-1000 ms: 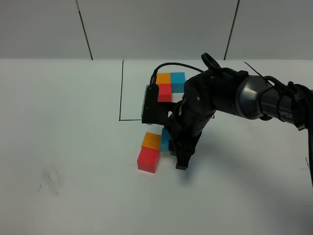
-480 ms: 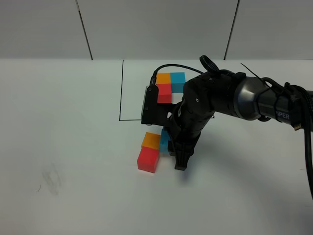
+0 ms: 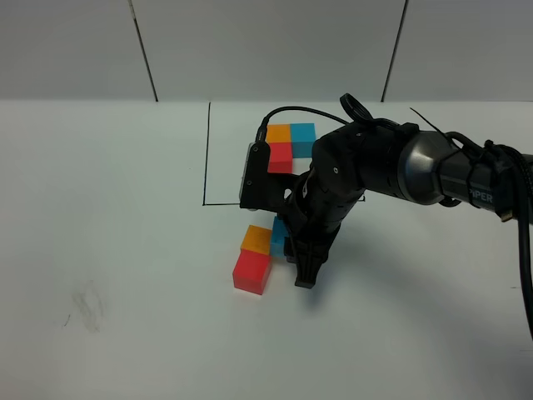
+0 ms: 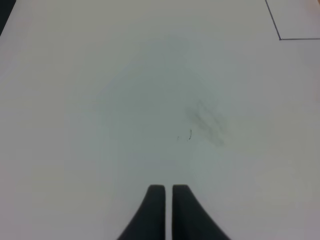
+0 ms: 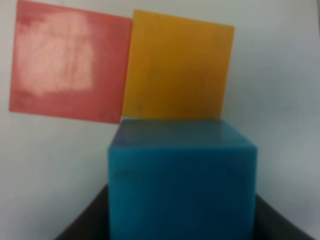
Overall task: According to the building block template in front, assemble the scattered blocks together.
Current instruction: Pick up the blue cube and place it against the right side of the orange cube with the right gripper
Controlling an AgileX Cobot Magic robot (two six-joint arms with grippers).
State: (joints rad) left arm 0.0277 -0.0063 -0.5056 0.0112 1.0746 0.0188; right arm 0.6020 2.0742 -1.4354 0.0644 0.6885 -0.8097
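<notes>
The building block template (image 3: 289, 143), an orange, blue and red trio, lies inside the black drawn rectangle at the back. In front of it the scattered red block (image 3: 252, 271) and orange block (image 3: 256, 240) sit side by side. The blue block (image 3: 281, 236) is held up beside the orange block (image 5: 177, 65), half hidden by my right gripper (image 3: 300, 267). In the right wrist view the right gripper (image 5: 182, 227) is shut on the blue block (image 5: 182, 185), a dark finger on each side, with the red block (image 5: 67, 67) beyond. My left gripper (image 4: 167, 192) is shut and empty over bare table.
The black rectangle's front line (image 3: 225, 203) runs just behind the loose blocks. A faint grey smudge (image 3: 87, 304) marks the white table at the front left, and the same smudge (image 4: 205, 120) shows in the left wrist view. A white wall stands at the back.
The right gripper has shifted slightly. The red, orange and blue blocks have not visibly moved.
</notes>
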